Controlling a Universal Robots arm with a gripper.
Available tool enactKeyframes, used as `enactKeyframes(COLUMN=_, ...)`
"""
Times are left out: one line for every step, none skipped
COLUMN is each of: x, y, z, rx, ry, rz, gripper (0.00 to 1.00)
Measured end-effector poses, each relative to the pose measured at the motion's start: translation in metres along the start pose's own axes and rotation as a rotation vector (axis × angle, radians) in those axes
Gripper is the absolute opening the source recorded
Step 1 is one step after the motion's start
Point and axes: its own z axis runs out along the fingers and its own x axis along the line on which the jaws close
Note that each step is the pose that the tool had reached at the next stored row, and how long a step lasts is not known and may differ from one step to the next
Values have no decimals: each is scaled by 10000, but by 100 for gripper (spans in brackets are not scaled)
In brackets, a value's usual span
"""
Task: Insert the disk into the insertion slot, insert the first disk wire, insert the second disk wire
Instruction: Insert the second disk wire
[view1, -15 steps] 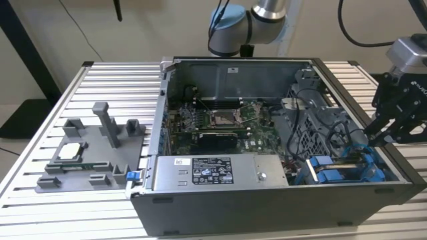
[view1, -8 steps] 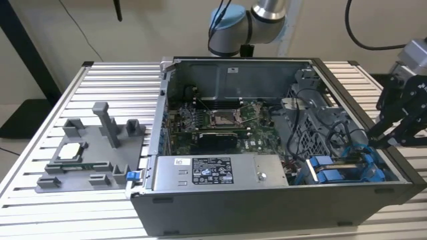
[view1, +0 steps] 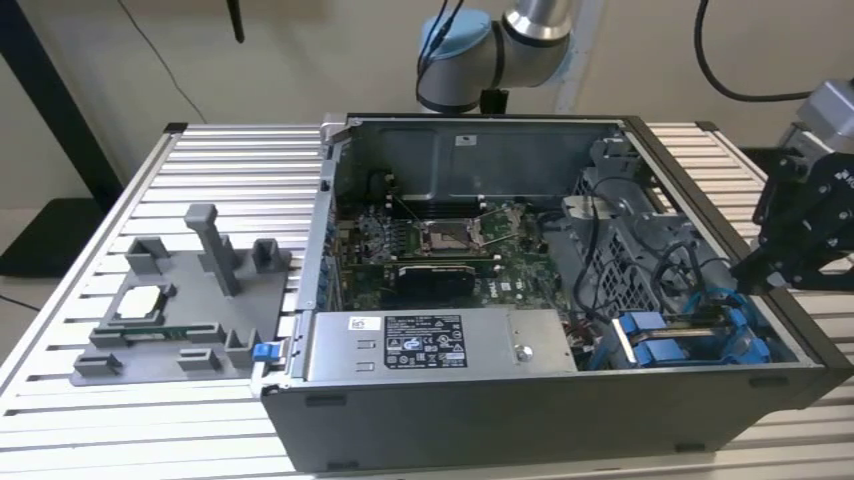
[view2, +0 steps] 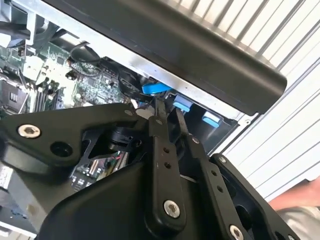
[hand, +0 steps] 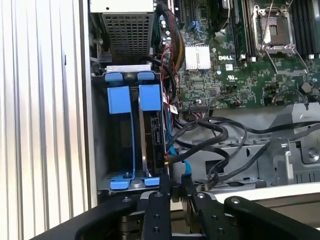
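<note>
The disk (hand: 153, 136) stands on edge in its blue carrier inside the insertion slot (hand: 114, 150), a grey metal bay with blue rails, in the first wrist view. In the exterior view the bay (view1: 681, 345) is at the case's front right corner. My gripper (hand: 177, 183) hangs just over the bay's near end, its fingers drawn close together. A thin blue disk wire (hand: 176, 159) runs from beside the disk up to the fingertips. In the exterior view the gripper (view1: 742, 284) is above the case's right wall, and the blue wire (view1: 721, 298) leads up to it.
The open computer case (view1: 534, 420) lies on a slatted metal table (view1: 80, 400). A grey power-supply box (view1: 427, 345) sits at the case's front, the motherboard (view1: 441, 245) behind it. Black cables (hand: 225, 140) loop beside the bay. A grey fixture (view1: 187, 310) stands at the exterior view's left. A person's hand (view2: 300, 200) is nearby.
</note>
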Motion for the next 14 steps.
enactKeyframes(x=1, y=0, z=3, rx=-19, ry=-39, rz=42, gripper=0)
enactKeyframes(x=3, y=-1, z=5, rx=-35, ry=-71, rz=79, gripper=0)
enactKeyframes(x=5, y=-2, z=6, rx=-58, ry=-104, rz=116, gripper=0)
enactKeyframes(x=9, y=-2, z=6, rx=-81, ry=-139, rz=140, gripper=0)
enactKeyframes(x=13, y=-3, z=5, rx=-92, ry=-174, rz=147, gripper=0)
enactKeyframes(x=18, y=-3, z=4, rx=-98, ry=-203, rz=145, gripper=0)
enactKeyframes(x=23, y=-4, z=4, rx=-102, ry=-218, rz=144, gripper=0)
enactKeyframes(x=29, y=-4, z=2, rx=-107, ry=-228, rz=143, gripper=0)
enactKeyframes(x=36, y=-4, z=1, rx=-116, ry=-235, rz=143, gripper=0)
enactKeyframes(x=41, y=-4, z=-4, rx=-123, ry=-239, rz=144, gripper=0)
enactKeyframes(x=46, y=-3, z=-10, rx=-127, ry=-248, rz=144, gripper=0)
enactKeyframes(x=50, y=1, z=-16, rx=-130, ry=-263, rz=143, gripper=0)
enactKeyframes(x=53, y=11, z=-23, rx=-134, ry=-287, rz=139, gripper=0)
enactKeyframes(x=55, y=37, z=-26, rx=-138, ry=-318, rz=134, gripper=0)
